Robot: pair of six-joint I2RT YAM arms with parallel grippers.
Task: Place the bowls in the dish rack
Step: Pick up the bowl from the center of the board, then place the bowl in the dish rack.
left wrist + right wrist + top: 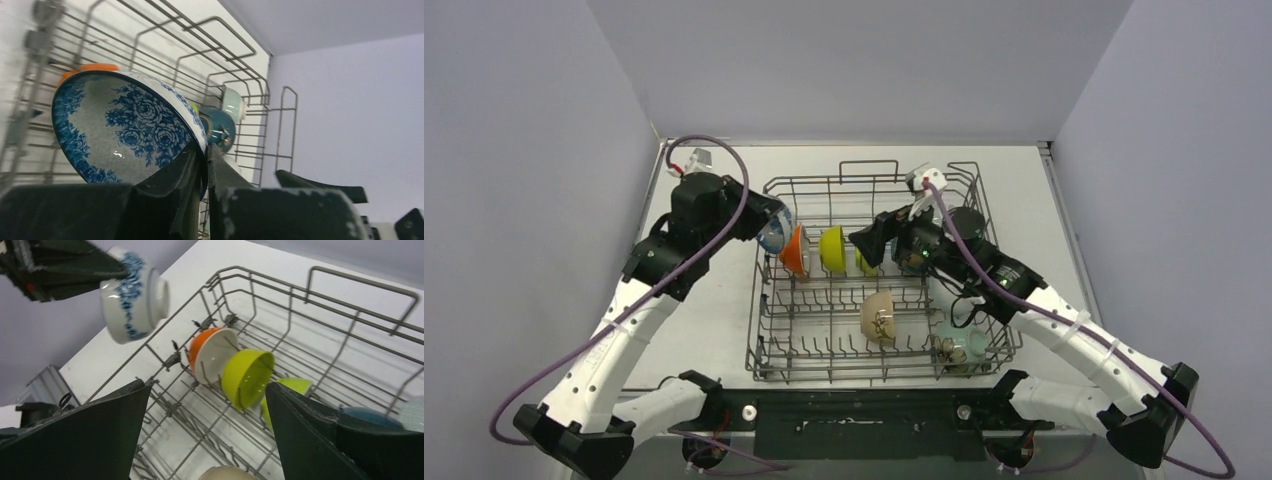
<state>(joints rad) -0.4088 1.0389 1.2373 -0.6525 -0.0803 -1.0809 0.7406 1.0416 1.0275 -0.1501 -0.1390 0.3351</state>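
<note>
My left gripper point(764, 226) is shut on the rim of a blue-patterned bowl point(774, 232) and holds it in the air over the left edge of the grey wire dish rack point(769, 330). The bowl shows close up in the left wrist view point(120, 130) and from outside in the right wrist view point(131, 295). An orange bowl point(793, 250), a yellow bowl point(832, 248) and a lime bowl point(865, 262) stand on edge in the rack's back row. A beige bowl point(877, 317) stands nearer the front. My right gripper point(869, 245) is open and empty above the rack's middle.
A dark blue bowl point(220, 129) and a pale green bowl point(233, 104) sit in the rack to the right of the lime one. Another pale bowl point(964, 345) lies at the rack's front right corner. Grey walls close in the table on three sides.
</note>
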